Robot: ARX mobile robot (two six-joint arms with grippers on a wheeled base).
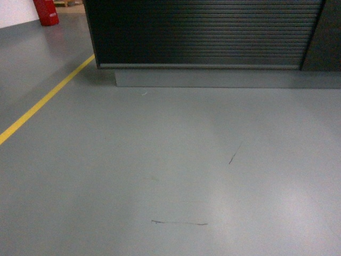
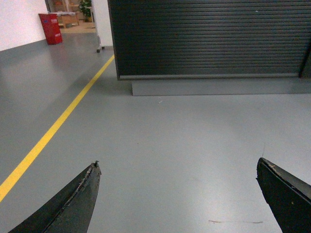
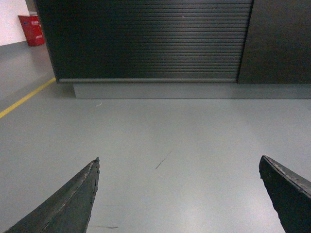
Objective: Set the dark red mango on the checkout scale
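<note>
The checkout (image 1: 202, 32) is a dark counter with a ribbed slatted front on a grey plinth, filling the top of the head view; it also shows ahead as the checkout (image 2: 209, 39) in the left wrist view and the checkout (image 3: 146, 41) in the right wrist view. Only its front face is visible, not its top. The dark red mango and the scale are out of view. My left gripper (image 2: 178, 165) is open over bare grey floor, nothing between its fingers. My right gripper (image 3: 179, 159) is open too and holds nothing. Neither gripper shows in the head view.
A yellow floor line (image 1: 42, 101) runs diagonally on the left. A red box (image 1: 47, 12) stands far left by a white wall. A plain dark panel (image 3: 282, 41) adjoins the counter on the right. Grey floor (image 1: 170, 170) with a few scuff marks lies before the counter.
</note>
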